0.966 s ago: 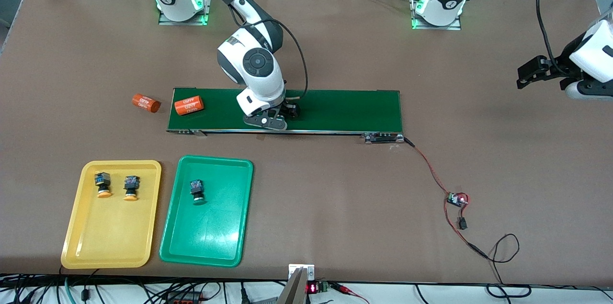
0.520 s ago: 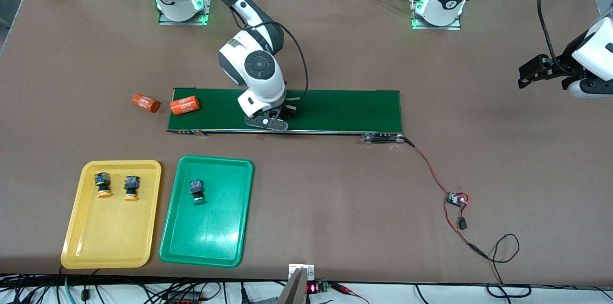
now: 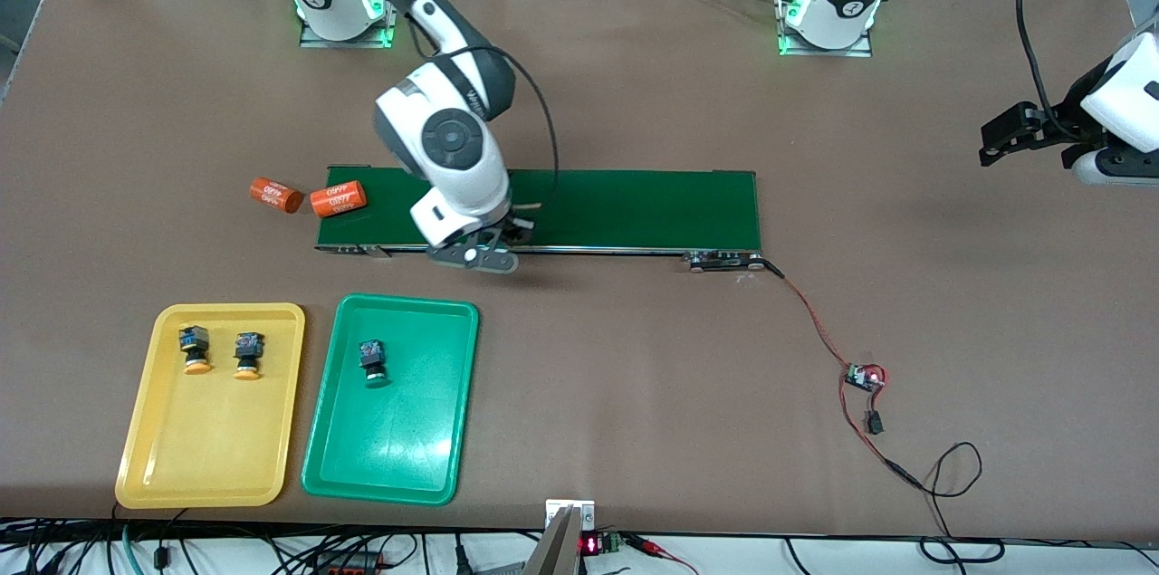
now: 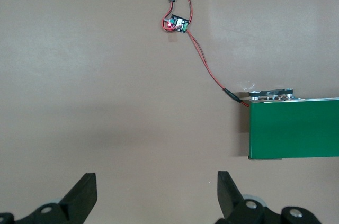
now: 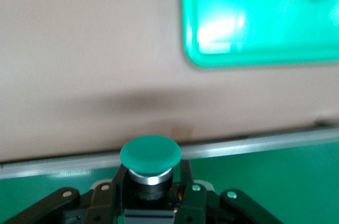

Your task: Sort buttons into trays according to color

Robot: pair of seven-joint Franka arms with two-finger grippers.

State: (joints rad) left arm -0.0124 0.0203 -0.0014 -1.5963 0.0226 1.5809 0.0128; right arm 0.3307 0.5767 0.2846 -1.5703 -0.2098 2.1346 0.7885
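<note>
Right wrist: green button point(image 5: 150, 155) inside right end effector point(image 5: 150, 192).

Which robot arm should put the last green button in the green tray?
The right arm. Its end effector already grips the green button over the conveyor belt's edge, close to the green tray. The left end effector waits open, away from the trays.

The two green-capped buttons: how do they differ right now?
The held green button is clamped in the right gripper, up over the conveyor belt's edge; the tray button rests in the green tray, ungripped. In the right wrist view the held one's cap faces away from the gripper; the tray one lies with its cap toward the front camera. Both have green caps.
</note>
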